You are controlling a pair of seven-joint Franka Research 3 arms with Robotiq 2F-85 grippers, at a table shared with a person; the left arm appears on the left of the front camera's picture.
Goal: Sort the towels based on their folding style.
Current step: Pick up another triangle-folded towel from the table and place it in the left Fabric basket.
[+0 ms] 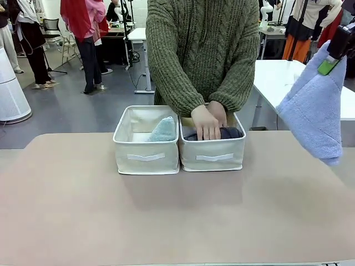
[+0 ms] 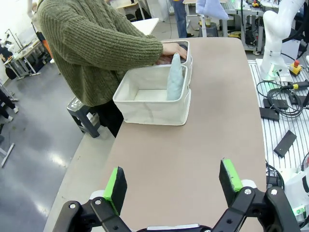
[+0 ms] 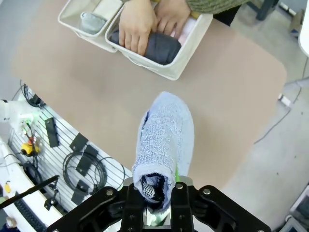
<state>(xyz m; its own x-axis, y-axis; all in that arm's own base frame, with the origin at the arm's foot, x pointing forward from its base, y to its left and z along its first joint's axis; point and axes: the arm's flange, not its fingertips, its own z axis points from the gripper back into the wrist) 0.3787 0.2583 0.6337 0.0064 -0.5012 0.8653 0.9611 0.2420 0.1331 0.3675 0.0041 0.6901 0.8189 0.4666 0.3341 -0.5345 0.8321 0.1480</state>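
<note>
While the person's hands (image 1: 206,122) are busy in one bin, we judge the step in hand to be carrying the last triangle-folded towel to its bin.

The left gripper (image 2: 173,181) hangs high over bare table (image 1: 177,216) at 6 o'clock of the bins, jaws spread wide, holding nothing.

The left bin (image 1: 145,158), at 12 o'clock from table centre, holds one pale teal towel (image 1: 163,130), triangle-folded, propped at the bin's 3 o'clock side against the wall next to the other bin. The rest of its floor is bare.

The right bin (image 1: 213,158) touches the left one. In it lies a dark grey towel (image 3: 161,46), rolled, with both hands pressing on it. A pale roll shows just beyond the grey one, but we cannot tell its colour for sure. Other rolls are hidden under the hands.

The right gripper (image 1: 330,65) is high at 2 o'clock of the front view, off the table edge. Its jaws are pressed together, pinching the top of the periwinkle blue towel (image 1: 313,111), which hangs free below.

The next move, as we judge it, is to swing toward 9 o'clock past the right bin and the hands, stop over the left bin's open floor, lower and let go. We see a risk of brushing the person's hands on the way.
</note>
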